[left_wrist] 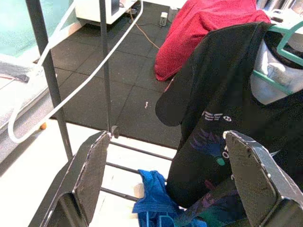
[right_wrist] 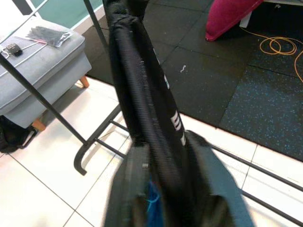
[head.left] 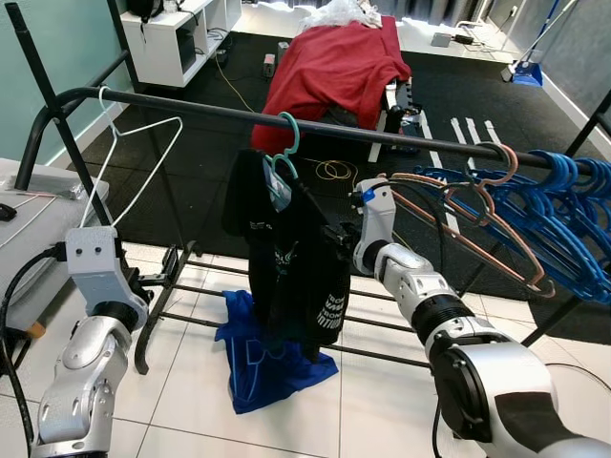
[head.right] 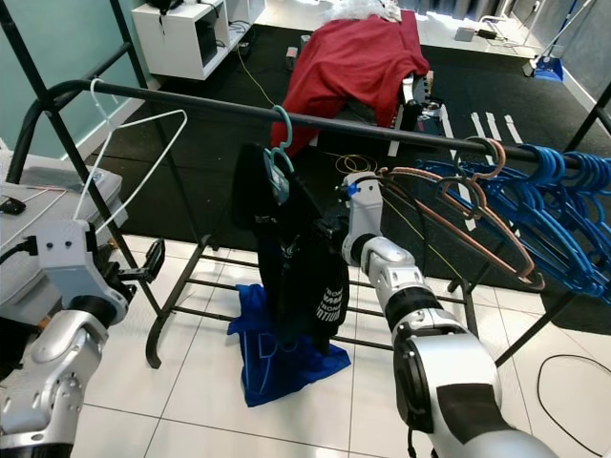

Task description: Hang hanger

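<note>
The teal plastic hanger (head.left: 284, 153) hooks mid black metal rail (head.left: 191, 105); my right gripper (right_wrist: 163, 189) clenches its black shirt (head.left: 291, 277). Next: release it.

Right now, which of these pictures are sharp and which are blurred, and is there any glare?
Left and right eye views: sharp, evenly lit; the rail and black shirt are crisp. Left wrist view: shirt sharp, the left gripper fingers slightly soft, bright washed-out tiles at the side. Right wrist view: floor sharp, but the right gripper fingers close to the lens are blurred.
</note>
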`<state>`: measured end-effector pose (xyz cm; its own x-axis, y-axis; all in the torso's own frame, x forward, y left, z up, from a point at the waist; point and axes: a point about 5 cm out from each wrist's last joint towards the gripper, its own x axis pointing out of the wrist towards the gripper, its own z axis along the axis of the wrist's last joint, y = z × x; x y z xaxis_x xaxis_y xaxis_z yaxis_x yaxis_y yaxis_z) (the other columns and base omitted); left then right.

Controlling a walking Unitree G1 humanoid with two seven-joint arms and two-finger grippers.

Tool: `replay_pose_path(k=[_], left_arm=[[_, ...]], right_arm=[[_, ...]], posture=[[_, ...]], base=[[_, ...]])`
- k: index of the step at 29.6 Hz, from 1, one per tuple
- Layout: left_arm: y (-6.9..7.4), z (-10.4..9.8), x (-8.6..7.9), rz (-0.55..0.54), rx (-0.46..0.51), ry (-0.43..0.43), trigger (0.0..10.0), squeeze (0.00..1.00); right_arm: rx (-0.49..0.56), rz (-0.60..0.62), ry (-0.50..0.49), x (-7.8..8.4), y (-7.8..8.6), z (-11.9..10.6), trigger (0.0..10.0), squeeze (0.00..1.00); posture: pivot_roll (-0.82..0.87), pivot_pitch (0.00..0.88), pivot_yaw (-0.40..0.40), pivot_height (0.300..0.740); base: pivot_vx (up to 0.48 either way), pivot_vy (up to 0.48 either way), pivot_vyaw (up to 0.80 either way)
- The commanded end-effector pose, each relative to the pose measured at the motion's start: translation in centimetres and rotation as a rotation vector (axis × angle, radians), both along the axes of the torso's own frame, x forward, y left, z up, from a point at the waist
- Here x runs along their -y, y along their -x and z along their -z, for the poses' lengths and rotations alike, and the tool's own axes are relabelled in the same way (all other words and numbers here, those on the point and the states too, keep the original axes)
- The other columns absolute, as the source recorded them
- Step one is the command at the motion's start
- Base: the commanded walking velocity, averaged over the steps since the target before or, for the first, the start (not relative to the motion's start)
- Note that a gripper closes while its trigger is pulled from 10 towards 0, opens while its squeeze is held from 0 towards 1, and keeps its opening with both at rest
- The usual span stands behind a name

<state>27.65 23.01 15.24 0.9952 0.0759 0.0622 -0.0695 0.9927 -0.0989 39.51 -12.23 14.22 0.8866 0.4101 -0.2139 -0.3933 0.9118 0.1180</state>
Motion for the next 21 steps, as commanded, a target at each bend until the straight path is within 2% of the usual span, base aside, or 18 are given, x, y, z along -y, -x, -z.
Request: replay_pose_path(k=[1,14,15,18,21], left_arm=[[0.3,0.2,-0.1,0.001,-0.02,-0.008,10.0,0.0],[0.1,0.2,0.2,0.006,-0.023,0.003,10.0,0.0],[0.0,0.3,0.5,0.009,-0.02,0.01,10.0,0.0],[-0.2,0.3,0.7,0.011,-0.018,0.016,10.0,0.0],[-0.6,0.3,1.2,0.016,-0.009,0.035,10.0,0.0]], right_arm=[[-0.035,0.019,-0.018,0.4,0.3,1.0,0.0,0.0],[-0.013,0.037,-0.042,0.9,0.2,0.6,0.0,0.0],[0.039,0.008,-0.063,0.8,0.1,-0.2,0.0,0.0],[0.09,-0.033,-0.074,0.6,0.0,-0.9,0.0,0.0],[0.199,-0.193,-0.138,-0.2,0.1,-2.7,0.0,0.0]], posture=[[0.13,0.129,-0.066,0.74],[0.12,0.109,-0.075,0.74],[0.11,0.098,-0.082,0.74],[0.11,0.098,-0.082,0.74],[0.09,0.086,-0.091,0.74]], base=[[0.0,0.0,0.0],[0.0,0.0,0.0],[0.0,0.0,0.0],[0.0,0.0,0.0],[0.0,0.0,0.0]])
